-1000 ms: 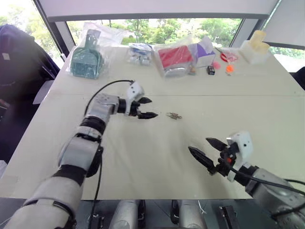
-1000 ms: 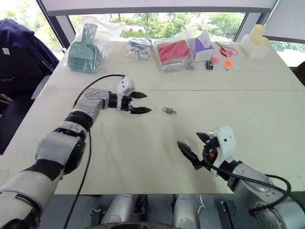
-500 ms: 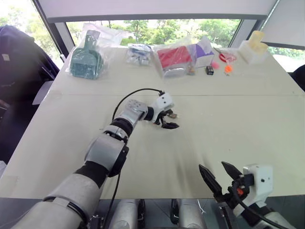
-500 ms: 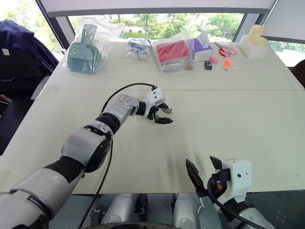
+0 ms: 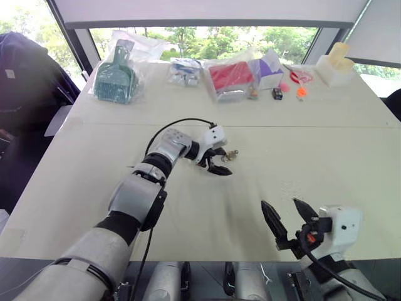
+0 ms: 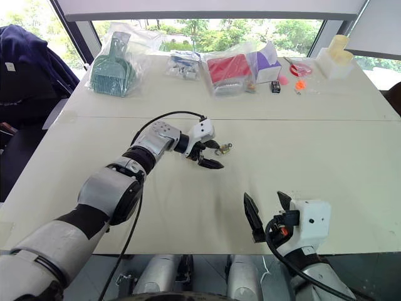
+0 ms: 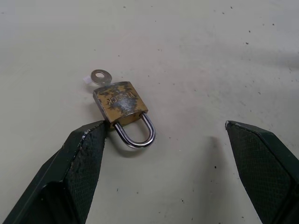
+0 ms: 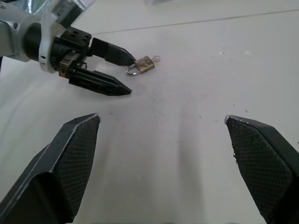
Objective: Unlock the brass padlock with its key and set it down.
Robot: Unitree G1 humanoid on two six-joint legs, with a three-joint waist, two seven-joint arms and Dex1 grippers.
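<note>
The padlock [image 7: 121, 103] is seen lying flat on the pale table [image 5: 326, 150], near its middle, with the key [image 7: 99, 77] seated in the base of the body and its round bow sticking out at the end opposite the shackle. The shackle appears closed, so the lock is judged not yet opened.

The left gripper [image 5: 220, 160] is held low over the table with its jaws spread wide and nothing between them. One finger [image 7: 86, 154] is set right against the shackle end of the lock; whether it touches cannot be told. The other finger stands well off to the side, over bare table. The placement suggests that the lock's body is about to be pinched and steadied, so that the key is left free to be turned.

The right gripper [image 5: 289, 217] is kept back at the table's near edge, well apart from the lock, jaws likewise wide and empty. It is pointed toward the lock, a stance read as waiting for the key.

Bagged items are lined up along the far edge, away from the work.
</note>
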